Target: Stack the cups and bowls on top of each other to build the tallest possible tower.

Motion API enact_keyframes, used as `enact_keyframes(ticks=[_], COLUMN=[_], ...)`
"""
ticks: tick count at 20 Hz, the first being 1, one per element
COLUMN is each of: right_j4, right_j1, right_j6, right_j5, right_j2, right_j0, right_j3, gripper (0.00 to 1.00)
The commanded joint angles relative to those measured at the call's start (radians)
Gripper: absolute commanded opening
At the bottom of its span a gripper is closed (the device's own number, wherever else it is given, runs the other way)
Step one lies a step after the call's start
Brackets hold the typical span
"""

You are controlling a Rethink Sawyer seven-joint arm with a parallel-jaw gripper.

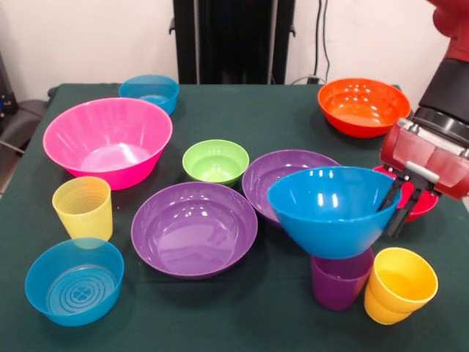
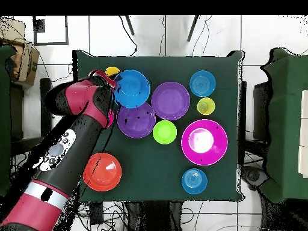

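Held above purple cup, blue bowl

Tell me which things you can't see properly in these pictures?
- Red bowl: front view, mostly hidden behind the gripper; overhead view, the arm covers nearly all of it.
- Purple cup: front view, its top is hidden by the blue bowl held above it; overhead view, fully hidden beneath that bowl.
- Yellow cup by the gripper: overhead view, only a sliver shows beside the arm.
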Motion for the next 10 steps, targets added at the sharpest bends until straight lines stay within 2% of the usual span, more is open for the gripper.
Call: enact_keyframes(ticks=[1, 10], right_j4=[0.036, 0.067], right_j1=[0.041, 0.06], right_j6=[0.217, 0.205], right_j5=[-0.103, -0.103], right_j2=[0.086, 0.059], right_j0=[0.014, 0.024], right_j3=[-0.017, -0.015], gripper=[0.0, 0.0])
